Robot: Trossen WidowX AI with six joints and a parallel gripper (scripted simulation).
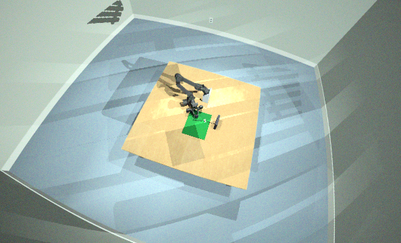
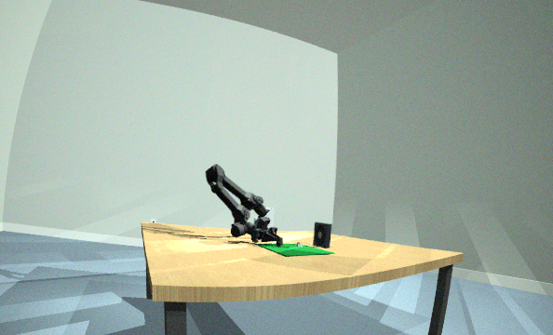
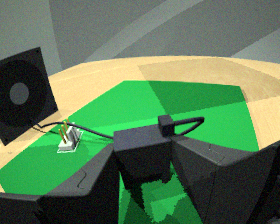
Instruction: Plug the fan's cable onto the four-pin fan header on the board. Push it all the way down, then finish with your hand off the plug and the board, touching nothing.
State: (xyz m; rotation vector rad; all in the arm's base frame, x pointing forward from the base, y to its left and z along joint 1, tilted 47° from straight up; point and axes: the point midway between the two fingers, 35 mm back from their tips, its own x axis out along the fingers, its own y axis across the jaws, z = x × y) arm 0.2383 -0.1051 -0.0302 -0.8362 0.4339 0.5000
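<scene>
In the wrist view the four-pin fan header (image 3: 66, 146) (image 1: 204, 120) (image 2: 299, 245) is at the left of the frame, standing on the green board (image 3: 201, 102) (image 1: 197, 129) (image 2: 295, 251). The gripper (image 3: 140, 144) (image 1: 196, 116) (image 2: 279, 243) is at the lower centre, its fingers clamped on the black plug (image 3: 142, 150). The header therefore lies to the left of the gripper and farther up the frame, apart from the plug; in the top view it lies just right of the fingertips and slightly lower. Only one arm (image 1: 187, 88) (image 2: 230, 197) is present, so the work falls to it. The plug's long axis runs roughly across the wrist frame, from finger to finger, rising slightly to the right. The header's pins point upward; its row and white back wall run obliquely, from lower left to upper right. Plug and header axes appear out of line in that view, though perspective prevents a firm finding. The cable (image 3: 83, 128) reaches from the fan (image 3: 19, 93) (image 1: 217, 122) (image 2: 322, 234), at far left, past the header towards the plug. Judgement: the plug remains to be seated; the coming move calls for travel towards the header, with alignment checked above the pins before pressing down. The cable could foul the pins. Clearance beneath the plug cannot be determined.
</scene>
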